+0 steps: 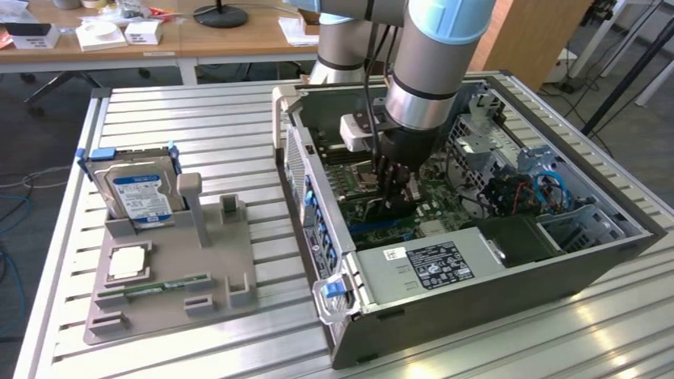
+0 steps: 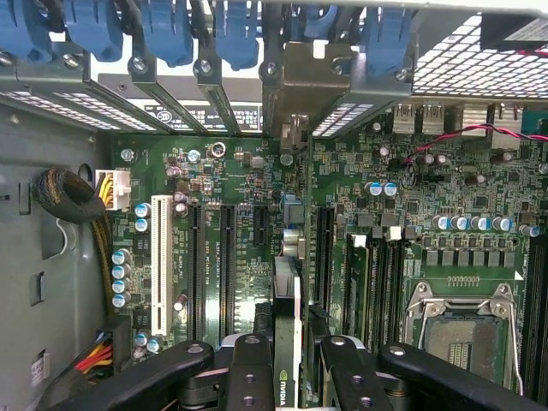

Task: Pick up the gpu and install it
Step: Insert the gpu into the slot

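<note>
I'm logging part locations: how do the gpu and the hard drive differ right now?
The gpu is held in the tool inside the case; the hard drive sits in the grey stand outside it. The gpu is dark and thin; the hard drive is silver with a blue label. Both stand on edge.

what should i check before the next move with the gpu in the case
1. gpu held by the claw: ok, the card stands edge-on between the fingers.
2. Card inside the case, over the motherboard: ok.
3. Card edge parallel to the long slots: ok.
4. Card seated in a slot: cannot tell, its lower edge is hidden.
5. Red wire away from the card: ok.
6. Hard drive and memory stick on the holder outside the case, out of the way: ok.
</note>
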{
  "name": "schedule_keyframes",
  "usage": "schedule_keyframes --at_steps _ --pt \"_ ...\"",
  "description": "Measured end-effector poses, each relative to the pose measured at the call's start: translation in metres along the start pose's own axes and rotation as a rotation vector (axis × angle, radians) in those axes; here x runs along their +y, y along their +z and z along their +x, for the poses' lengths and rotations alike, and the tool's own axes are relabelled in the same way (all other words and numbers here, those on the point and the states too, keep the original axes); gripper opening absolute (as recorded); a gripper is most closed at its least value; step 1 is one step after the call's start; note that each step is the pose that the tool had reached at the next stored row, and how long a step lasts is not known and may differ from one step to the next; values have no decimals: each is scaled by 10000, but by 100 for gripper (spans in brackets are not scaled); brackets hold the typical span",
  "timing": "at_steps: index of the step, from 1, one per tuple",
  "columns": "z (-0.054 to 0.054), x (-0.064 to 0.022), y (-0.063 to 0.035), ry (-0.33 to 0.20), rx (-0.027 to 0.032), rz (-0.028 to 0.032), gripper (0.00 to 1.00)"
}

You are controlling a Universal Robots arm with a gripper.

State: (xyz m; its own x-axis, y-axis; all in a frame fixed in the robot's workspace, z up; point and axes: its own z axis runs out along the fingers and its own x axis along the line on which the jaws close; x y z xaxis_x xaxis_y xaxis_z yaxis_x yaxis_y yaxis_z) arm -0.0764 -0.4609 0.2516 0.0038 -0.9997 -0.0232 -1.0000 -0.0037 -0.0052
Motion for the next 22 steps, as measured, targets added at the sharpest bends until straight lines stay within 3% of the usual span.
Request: schedule_keyframes --at_steps 22 --pt "-4 7 16 2 -2 2 26"
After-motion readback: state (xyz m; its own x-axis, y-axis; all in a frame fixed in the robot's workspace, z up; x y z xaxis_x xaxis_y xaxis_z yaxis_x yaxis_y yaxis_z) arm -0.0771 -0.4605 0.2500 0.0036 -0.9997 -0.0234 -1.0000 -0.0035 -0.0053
